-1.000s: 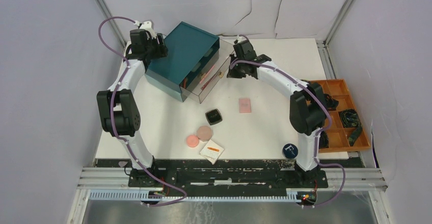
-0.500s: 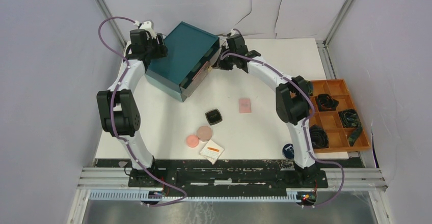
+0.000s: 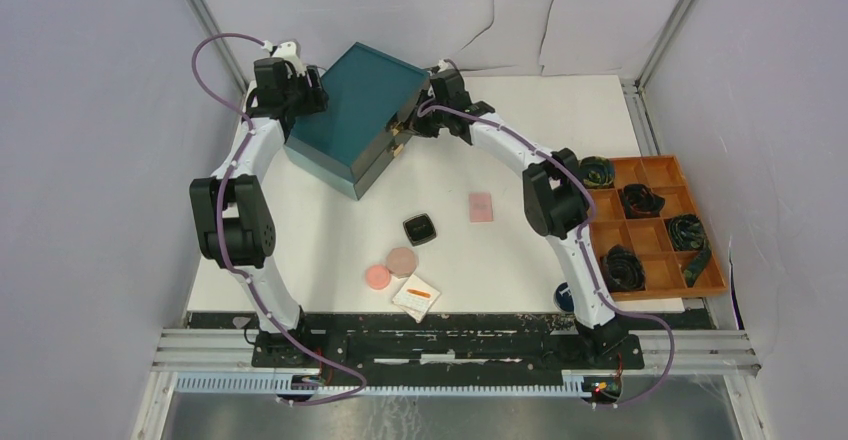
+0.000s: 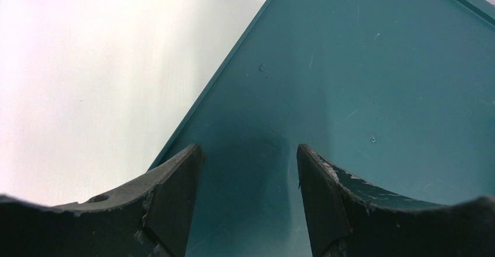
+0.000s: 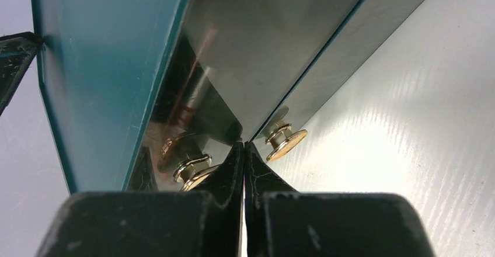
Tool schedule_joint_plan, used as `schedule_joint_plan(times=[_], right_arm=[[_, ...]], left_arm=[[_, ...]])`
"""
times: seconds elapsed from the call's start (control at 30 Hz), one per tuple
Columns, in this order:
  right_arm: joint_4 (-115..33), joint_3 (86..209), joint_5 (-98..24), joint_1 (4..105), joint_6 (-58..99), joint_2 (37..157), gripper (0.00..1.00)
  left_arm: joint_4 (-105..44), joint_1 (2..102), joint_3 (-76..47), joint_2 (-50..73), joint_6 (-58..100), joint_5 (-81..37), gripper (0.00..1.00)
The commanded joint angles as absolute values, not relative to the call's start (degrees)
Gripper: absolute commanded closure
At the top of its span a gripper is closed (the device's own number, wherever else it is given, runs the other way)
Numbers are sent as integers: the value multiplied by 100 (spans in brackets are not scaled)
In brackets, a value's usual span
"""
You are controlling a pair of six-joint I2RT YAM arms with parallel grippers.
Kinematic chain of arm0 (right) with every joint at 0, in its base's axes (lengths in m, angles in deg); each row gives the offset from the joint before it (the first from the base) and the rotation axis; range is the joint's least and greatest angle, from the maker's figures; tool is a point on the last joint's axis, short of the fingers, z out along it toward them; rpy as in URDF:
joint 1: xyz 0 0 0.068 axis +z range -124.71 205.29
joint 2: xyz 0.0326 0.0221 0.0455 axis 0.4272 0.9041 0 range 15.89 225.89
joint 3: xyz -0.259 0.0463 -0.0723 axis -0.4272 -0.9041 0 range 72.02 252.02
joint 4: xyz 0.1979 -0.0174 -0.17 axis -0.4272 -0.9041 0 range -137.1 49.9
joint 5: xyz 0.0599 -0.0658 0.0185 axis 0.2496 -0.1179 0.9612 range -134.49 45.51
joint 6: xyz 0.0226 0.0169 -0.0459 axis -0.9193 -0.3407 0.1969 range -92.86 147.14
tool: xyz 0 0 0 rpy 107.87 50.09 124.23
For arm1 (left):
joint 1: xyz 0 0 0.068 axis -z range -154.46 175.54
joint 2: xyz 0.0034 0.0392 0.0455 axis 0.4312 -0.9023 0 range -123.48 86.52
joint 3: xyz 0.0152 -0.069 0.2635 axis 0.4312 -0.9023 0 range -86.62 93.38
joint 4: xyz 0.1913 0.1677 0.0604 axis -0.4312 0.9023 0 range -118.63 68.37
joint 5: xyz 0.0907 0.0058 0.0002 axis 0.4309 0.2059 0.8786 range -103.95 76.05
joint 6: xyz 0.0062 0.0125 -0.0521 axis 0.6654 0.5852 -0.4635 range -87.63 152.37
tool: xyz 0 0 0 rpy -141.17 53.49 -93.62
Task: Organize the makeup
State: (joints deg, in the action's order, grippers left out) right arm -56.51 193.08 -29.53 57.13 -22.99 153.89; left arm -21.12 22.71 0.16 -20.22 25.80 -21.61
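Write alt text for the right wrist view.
The right gripper, shut, has its tips at the glossy front of the teal drawer box, between two gold knobs. The white table shows at right.

Lit brightly and evenly from above in the top view, with soft, short shadows on the white table (image 3: pixel 500 250). Washed out to near white at the left of the left wrist view; soft-edged at the left gripper (image 4: pixel 250 163), dimmed by shadow on the teal box (image 4: pixel 379 93). Glinting on gold knobs (image 5: pixel 286 141), streaked with reflections across the drawer front (image 5: pixel 262 47), blurred at the right gripper (image 5: pixel 243 152).
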Motion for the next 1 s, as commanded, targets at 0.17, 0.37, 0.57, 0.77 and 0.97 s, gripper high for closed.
schedule_joint_plan(times=[0.17, 0.37, 0.57, 0.77, 0.97], right_arm=[[-5051, 17758, -3203, 5854, -2164, 13843, 69], [-3901, 15902, -3013, 5673, -3118, 13272, 49], [-2729, 15565, -2781, 5662, -3834, 13745, 49], [-1504, 15822, -2809, 5653, -4474, 14485, 50], [-810, 16122, -2824, 5646, -5008, 15078, 51]], left_arm=[[-1233, 2211, -206, -2341, 2546, -2064, 31], [-1210, 2189, -148, -2382, 2538, -2059, 30], [-1210, 2176, -215, -2378, 2570, -2025, 30], [-1210, 2176, -242, -2387, 2609, -1998, 30], [-1193, 2179, -269, -2430, 2676, -1908, 30]])
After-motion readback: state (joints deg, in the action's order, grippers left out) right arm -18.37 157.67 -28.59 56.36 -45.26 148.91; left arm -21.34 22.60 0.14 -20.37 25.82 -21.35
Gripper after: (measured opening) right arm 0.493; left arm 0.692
